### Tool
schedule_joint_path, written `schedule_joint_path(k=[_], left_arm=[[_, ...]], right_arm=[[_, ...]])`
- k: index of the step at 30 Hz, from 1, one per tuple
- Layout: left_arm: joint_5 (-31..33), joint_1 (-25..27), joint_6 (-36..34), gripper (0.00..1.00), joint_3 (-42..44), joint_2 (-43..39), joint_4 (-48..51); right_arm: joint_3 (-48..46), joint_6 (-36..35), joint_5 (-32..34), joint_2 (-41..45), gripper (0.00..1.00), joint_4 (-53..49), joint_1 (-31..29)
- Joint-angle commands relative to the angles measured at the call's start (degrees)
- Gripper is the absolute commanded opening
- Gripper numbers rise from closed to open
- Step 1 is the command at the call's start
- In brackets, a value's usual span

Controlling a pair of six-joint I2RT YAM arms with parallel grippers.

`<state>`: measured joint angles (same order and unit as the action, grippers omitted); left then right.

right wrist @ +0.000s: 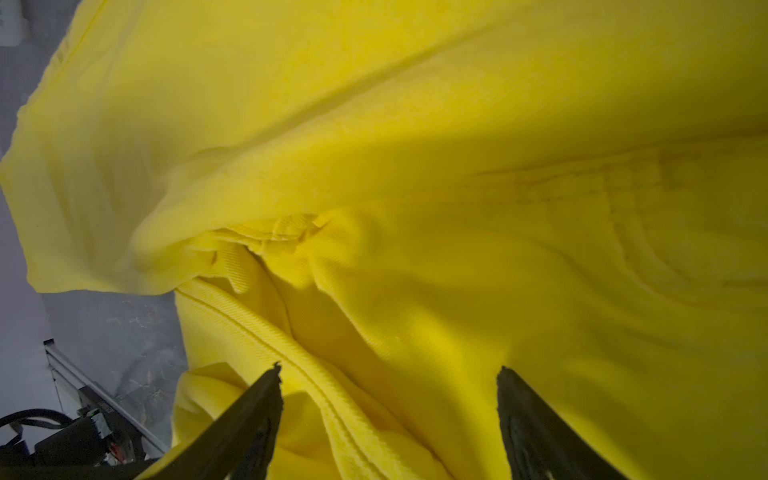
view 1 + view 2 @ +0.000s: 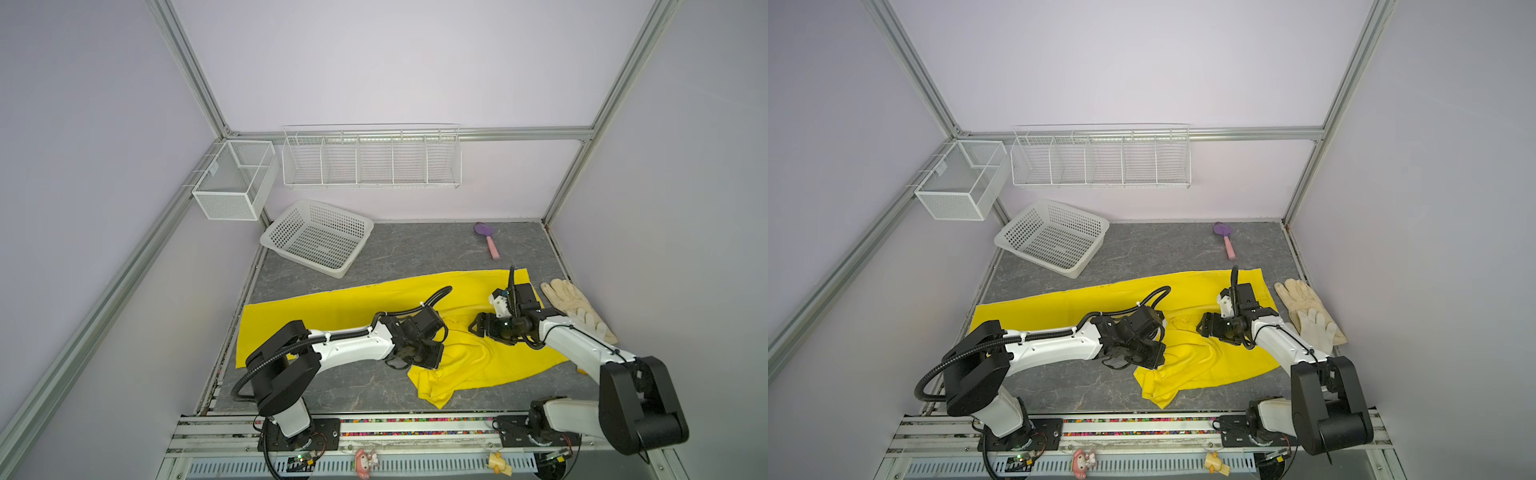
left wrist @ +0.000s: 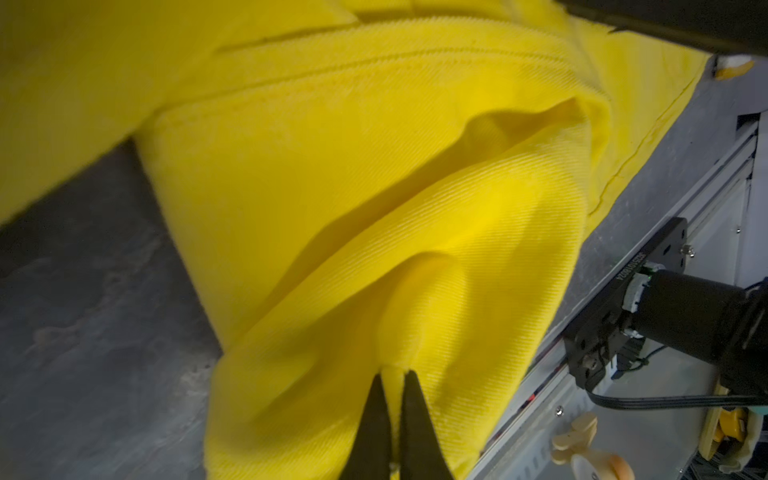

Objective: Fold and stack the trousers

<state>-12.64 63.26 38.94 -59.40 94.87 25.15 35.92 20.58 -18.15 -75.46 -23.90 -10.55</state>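
Your left gripper (image 3: 392, 372) is clamped on a raised fold of the trousers (image 2: 332, 307), which sprawl across the middle of the table (image 2: 415, 249). Your right gripper (image 1: 388, 370) hangs spread-jawed over the bunched cloth, likely to take a second hold.

Finding the trousers (image 2: 332, 309) lying across the middle of the table (image 2: 415, 249), stretching from its left edge toward the right and bunching at the near side. Seeing the gloves (image 2: 577, 307) lying just beside their right end, one overlapping the other. Noting the basket (image 2: 299, 257) sitting behind them at the far left and the scoop (image 2: 488, 241) lying behind them at the far right. Spotting the left gripper (image 3: 392, 374) and the right gripper (image 1: 388, 370) side by side over the bunched part.
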Motion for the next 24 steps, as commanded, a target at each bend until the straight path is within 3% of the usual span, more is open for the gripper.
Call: schedule_joint_path(k=[1,7,11,17,20,24], left_arm=[[4.21,-1.03,-1.25,0.00,-4.82,-6.20,9.68],[14.17,-1.45,-0.10,0.00,-11.33,-13.14,27.44],[23.75,-1.91,6.54,0.00,-12.40,-17.37,38.56],[32.97,-4.64,22.54,0.00,-4.17,-24.17,48.03],[33.60,-5.68,32.36,0.00,1.71,-26.32,50.65],[29.61,-5.70,34.89,0.00,9.71,-27.37,42.75]], right_arm=[[-1.19,1.73,4.77,-1.46,0.80,0.75,-0.35],[-1.72,2.80,9.11,-3.10,0.79,0.71,-0.44],[-1.88,3.24,10.71,-3.07,0.80,0.17,-0.44],[-1.65,3.16,11.28,-3.08,0.79,-0.09,-0.44],[-1.74,2.89,11.12,-3.05,0.79,-0.10,-0.53],[-1.46,2.46,10.85,-3.46,0.79,0.17,-0.53]])
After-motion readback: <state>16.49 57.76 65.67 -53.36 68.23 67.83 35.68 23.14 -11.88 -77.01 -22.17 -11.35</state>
